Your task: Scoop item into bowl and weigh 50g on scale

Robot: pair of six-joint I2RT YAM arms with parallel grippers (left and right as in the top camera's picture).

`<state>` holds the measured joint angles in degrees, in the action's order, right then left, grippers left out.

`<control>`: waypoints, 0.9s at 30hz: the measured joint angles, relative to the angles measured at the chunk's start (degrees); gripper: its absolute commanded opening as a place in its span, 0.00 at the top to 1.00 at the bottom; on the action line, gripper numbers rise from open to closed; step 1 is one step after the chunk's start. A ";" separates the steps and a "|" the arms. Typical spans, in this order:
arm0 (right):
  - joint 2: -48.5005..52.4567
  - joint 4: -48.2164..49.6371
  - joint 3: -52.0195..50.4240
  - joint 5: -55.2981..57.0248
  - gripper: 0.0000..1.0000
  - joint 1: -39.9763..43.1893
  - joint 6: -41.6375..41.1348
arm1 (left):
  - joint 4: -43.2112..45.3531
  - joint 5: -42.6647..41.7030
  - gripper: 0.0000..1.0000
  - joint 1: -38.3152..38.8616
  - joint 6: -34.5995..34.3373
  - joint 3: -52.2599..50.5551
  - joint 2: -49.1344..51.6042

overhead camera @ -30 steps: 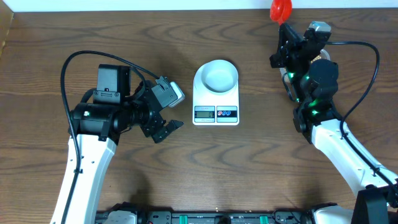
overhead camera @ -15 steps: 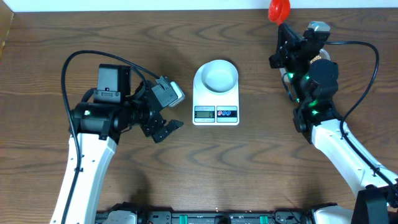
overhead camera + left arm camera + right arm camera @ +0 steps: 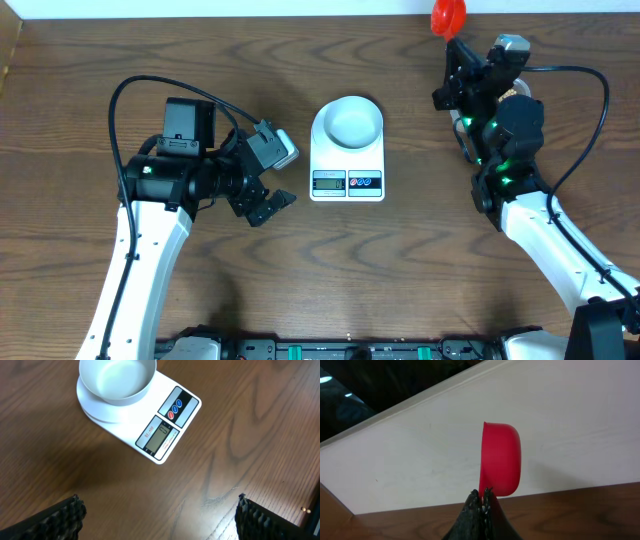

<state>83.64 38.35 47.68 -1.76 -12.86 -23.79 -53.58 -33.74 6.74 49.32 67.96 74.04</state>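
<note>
The left gripper, jaws wide, has barely shifted left of the scale bearing the empty bowl, while the right gripper stays clamped on the red scoop far right: scooping remains pending.

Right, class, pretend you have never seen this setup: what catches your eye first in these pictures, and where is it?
The red scoop stands out most, pinched in the right gripper at the far edge of the table, against the white wall. Next comes the white scale mid-table, with the empty pale bowl sitting on it. The left gripper hangs open beside the scale.
</note>
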 measured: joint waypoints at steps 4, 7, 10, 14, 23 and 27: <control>0.00 0.00 0.00 0.00 0.99 0.00 0.00 | 0.00 0.24 0.02 0.00 0.00 0.00 0.02; 0.00 -0.02 0.00 0.00 0.99 0.00 0.00 | 0.00 0.74 0.02 0.00 0.00 0.00 0.02; 0.00 -0.02 0.00 0.00 0.99 0.00 0.00 | 0.00 0.92 0.02 0.00 -0.02 0.00 0.02; 0.00 -0.28 0.00 0.00 0.99 0.00 0.00 | 0.00 1.07 0.02 0.00 0.00 0.00 0.02; 0.00 -0.44 0.00 0.00 0.99 0.00 0.00 | -0.07 1.09 0.02 0.00 0.00 0.00 0.00; 0.00 -0.44 0.00 0.00 0.99 0.00 0.00 | -0.07 1.11 0.02 0.00 -0.02 0.00 0.00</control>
<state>83.64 37.91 47.68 -1.76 -12.86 -23.79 -53.65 -32.62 6.74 49.30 67.96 74.04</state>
